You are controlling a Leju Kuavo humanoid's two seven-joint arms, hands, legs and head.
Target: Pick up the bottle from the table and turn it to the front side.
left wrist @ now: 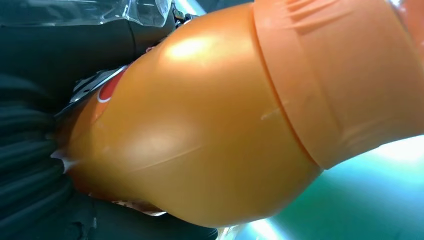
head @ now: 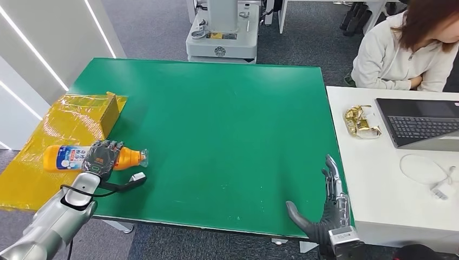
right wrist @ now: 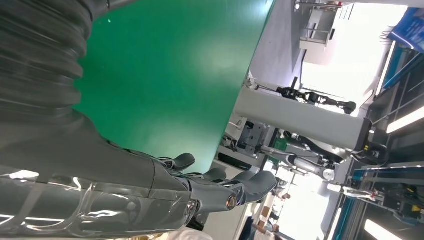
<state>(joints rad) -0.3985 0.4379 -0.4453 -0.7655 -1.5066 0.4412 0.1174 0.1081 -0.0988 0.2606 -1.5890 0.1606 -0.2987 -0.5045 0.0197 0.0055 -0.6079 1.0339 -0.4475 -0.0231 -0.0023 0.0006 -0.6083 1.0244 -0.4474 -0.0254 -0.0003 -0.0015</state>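
Orange bottle (head: 70,157) gripped at the left edge of the green table (head: 216,135)

The bottle is seen lying on its side at the table's left edge, its base end over yellow wrapping (head: 65,130), its cap pointed inward; it is wrapped across the middle by the fingers of the left hand (head: 102,156), and its orange shoulder is shown close in the left wrist view. The right hand (head: 325,208) is held at the near right edge with fingers spread and nothing grasped. A wide bare stretch of green is left between both hands. A seated person (head: 406,49) and laptop (head: 422,122) are found at the adjoining white desk (head: 379,179)
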